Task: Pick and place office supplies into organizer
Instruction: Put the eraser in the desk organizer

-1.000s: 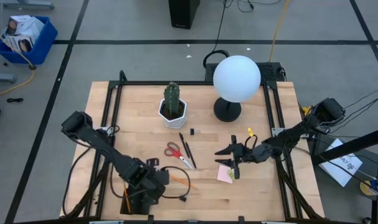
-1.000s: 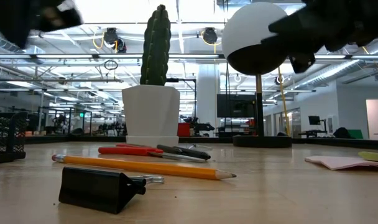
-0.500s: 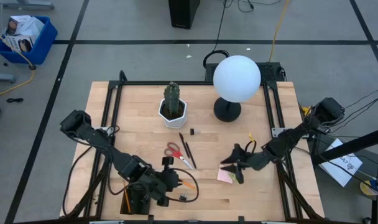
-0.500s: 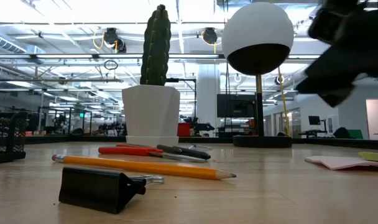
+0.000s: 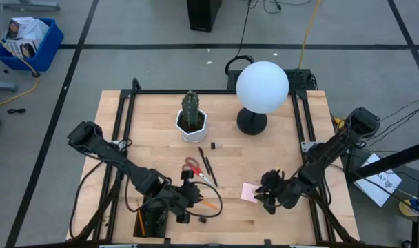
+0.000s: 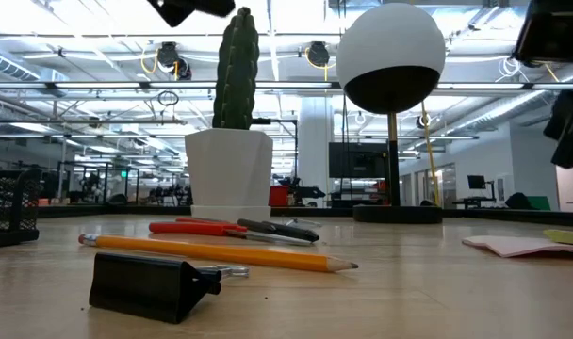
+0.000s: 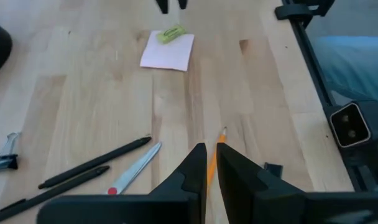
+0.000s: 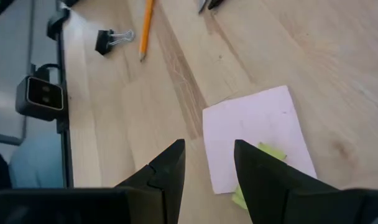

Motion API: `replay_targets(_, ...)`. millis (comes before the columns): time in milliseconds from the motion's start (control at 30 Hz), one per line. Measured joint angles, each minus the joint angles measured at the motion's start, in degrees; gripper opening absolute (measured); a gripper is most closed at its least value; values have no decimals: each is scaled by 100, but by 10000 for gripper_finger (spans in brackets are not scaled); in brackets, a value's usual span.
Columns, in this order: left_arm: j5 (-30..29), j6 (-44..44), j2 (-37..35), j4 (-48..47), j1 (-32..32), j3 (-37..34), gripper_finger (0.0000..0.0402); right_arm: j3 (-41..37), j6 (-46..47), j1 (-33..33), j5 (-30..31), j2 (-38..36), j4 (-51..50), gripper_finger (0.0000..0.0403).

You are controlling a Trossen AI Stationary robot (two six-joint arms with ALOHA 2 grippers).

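Note:
Red-handled scissors (image 5: pixel 193 167), two dark pens (image 5: pixel 208 164) and an orange pencil (image 5: pixel 207 204) lie flat on the wooden table, with a black binder clip (image 5: pixel 202 220) near the front edge. My left gripper (image 5: pixel 193 192) hangs shut above the pencil (image 7: pixel 215 154) and touches nothing. The pink sticky-note pad (image 5: pixel 249 191) lies flat with a small yellow-green piece (image 8: pixel 263 153) on it. My right gripper (image 5: pixel 267 197) hovers open over the pad's (image 8: pixel 254 134) near right side, clear of it. The black organizer (image 6: pixel 6 209) stands at the near left, mostly hidden under my left arm.
A cactus in a white pot (image 5: pixel 191 120) and a white globe lamp (image 5: pixel 262 86) on a black foot stand at the back. A tiny black clip (image 5: pixel 215 145) lies behind the pens. Black frame rails (image 5: pixel 302 138) run along the table's sides.
My right gripper has swung from beyond the pad toward the table's near edge, rolling and tipping as it went, and stays open. My left gripper has moved from over the organizer toward the right, over the pencil, and tipped up. Nothing on the table has moved.

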Motion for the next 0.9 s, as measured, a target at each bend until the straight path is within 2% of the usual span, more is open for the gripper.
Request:
replay_targets(300,21,-31,-2,-42,-113,-35,42,1170,686,-31,-579,1180,-2102,130)
replay_targets(533,45,-84,-11,-68,-315,-35,42,1515,762,-31,-597,1839,-2159,130)
replay_targets(900,36,-57,-11,-72,-400,-35,42,1519,872,-31,-659,1857,-2416,130)
